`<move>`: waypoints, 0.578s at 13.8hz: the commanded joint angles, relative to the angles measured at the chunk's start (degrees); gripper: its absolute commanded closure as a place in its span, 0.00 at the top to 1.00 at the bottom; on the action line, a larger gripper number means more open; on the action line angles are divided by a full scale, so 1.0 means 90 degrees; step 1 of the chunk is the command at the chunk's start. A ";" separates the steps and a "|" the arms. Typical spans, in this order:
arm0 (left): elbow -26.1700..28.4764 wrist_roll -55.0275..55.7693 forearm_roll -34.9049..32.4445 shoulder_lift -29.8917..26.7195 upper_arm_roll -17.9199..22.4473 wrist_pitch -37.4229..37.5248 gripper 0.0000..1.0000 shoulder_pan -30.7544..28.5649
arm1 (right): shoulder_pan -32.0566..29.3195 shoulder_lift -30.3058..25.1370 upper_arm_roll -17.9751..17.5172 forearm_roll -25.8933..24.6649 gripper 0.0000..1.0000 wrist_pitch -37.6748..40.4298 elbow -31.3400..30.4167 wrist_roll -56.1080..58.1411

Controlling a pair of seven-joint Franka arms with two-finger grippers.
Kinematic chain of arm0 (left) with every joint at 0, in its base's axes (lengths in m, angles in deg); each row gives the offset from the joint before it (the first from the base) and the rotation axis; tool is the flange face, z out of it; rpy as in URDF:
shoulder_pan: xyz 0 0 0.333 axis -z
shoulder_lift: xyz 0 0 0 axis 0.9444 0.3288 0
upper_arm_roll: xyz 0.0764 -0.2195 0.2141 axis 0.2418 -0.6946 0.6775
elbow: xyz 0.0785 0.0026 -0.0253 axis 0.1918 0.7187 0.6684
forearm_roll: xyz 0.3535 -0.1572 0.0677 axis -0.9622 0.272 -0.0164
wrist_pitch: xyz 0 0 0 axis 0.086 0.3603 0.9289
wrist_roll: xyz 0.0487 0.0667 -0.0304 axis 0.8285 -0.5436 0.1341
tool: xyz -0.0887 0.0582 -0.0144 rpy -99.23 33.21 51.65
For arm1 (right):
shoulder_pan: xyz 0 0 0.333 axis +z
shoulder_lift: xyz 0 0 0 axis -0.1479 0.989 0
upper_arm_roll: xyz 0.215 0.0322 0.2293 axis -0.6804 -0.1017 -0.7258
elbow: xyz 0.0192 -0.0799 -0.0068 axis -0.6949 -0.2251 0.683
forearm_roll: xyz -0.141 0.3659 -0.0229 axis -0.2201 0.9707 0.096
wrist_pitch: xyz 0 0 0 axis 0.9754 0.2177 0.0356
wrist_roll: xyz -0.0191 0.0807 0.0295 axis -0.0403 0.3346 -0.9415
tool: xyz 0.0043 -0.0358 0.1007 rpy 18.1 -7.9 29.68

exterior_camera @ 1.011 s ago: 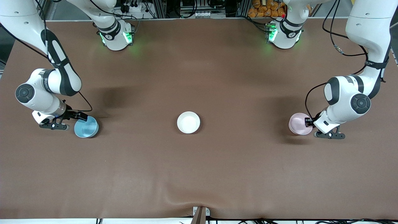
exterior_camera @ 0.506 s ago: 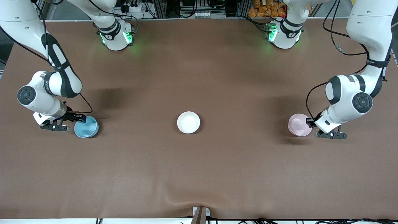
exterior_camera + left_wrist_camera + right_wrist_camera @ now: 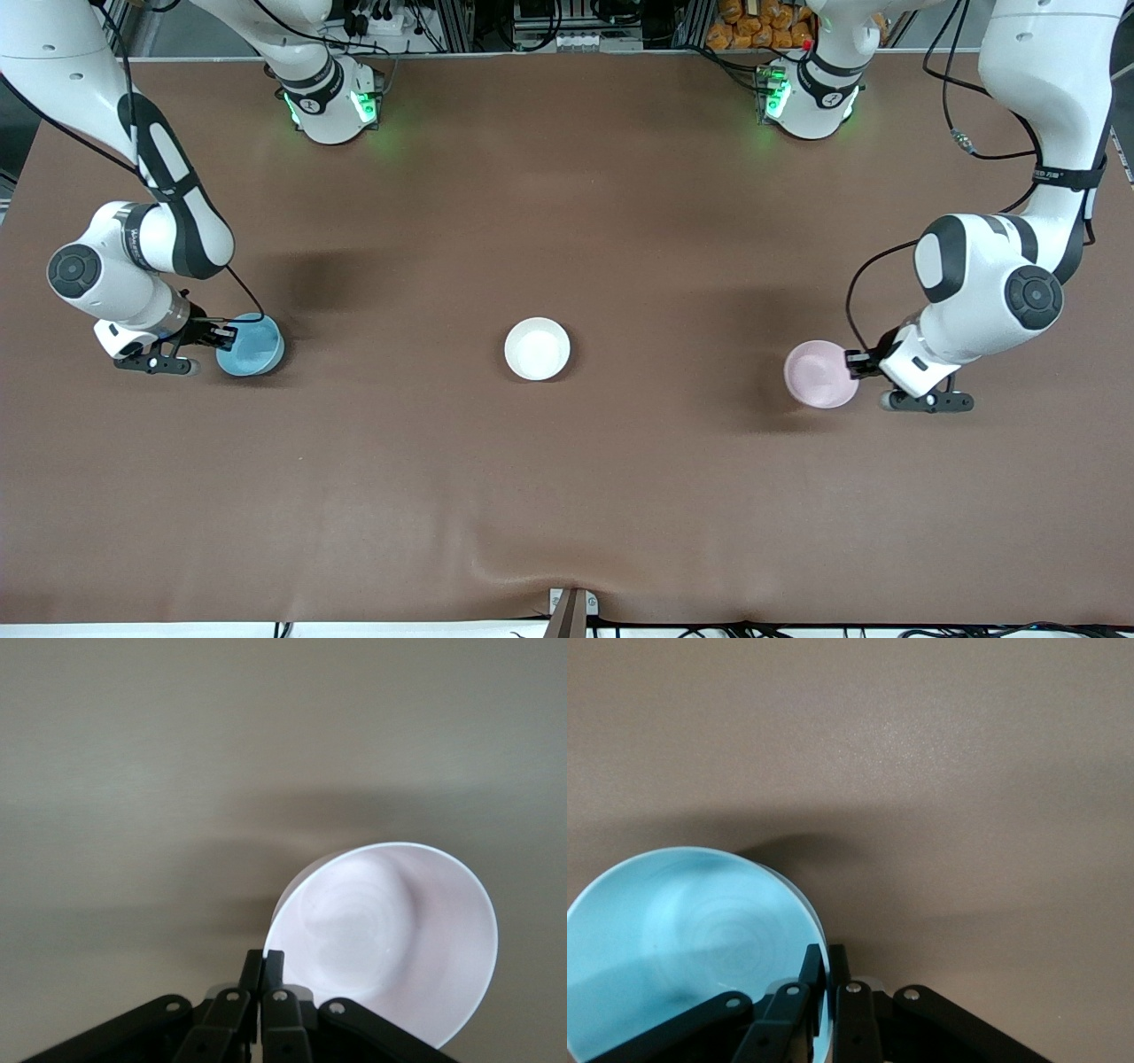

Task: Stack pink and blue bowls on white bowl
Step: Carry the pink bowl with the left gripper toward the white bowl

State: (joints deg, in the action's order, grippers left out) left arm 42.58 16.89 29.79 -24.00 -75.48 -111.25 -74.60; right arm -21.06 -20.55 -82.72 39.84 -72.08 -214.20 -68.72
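Observation:
The white bowl (image 3: 537, 348) sits upright at the table's middle. My left gripper (image 3: 852, 363) is shut on the rim of the pink bowl (image 3: 819, 374), held tilted above the table at the left arm's end; the left wrist view shows the pink bowl (image 3: 390, 939) and the gripper (image 3: 264, 962) pinching its rim. My right gripper (image 3: 227, 337) is shut on the rim of the blue bowl (image 3: 252, 346), at the right arm's end; the right wrist view shows the blue bowl (image 3: 682, 939) and the gripper (image 3: 827, 964) on its rim.
The brown table cloth (image 3: 567, 496) has a wrinkle near the front edge. The two arm bases (image 3: 332, 97) stand along the table's edge farthest from the front camera.
The left gripper has carried the pink bowl toward the white bowl and nearer the front camera. The right gripper has closed on the blue bowl's rim and shifted it slightly.

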 commanded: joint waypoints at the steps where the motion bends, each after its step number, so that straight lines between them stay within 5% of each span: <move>1: -0.0572 0.0950 0.0074 -0.0016 -0.0053 0.0628 0.00 0.0507 | -0.0118 -0.0016 -0.0093 -0.0050 0.00 -0.0265 -0.0026 0.0174; 4: -0.0914 0.1985 0.0074 0.0081 -0.0053 0.0805 0.00 0.1103 | -0.0099 -0.0416 -0.0248 -0.0040 0.00 0.0124 -0.0026 0.0165; 8: -0.1383 0.3372 0.0035 0.0354 -0.0043 0.0835 0.00 0.2041 | 0.0184 -0.1138 -0.0327 0.0788 0.00 0.0886 -0.0026 0.0106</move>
State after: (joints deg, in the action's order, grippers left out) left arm 34.26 42.35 29.80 -23.12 -76.43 -105.24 -59.37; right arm -20.47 -25.91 -85.07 43.69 -67.56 -213.32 -68.63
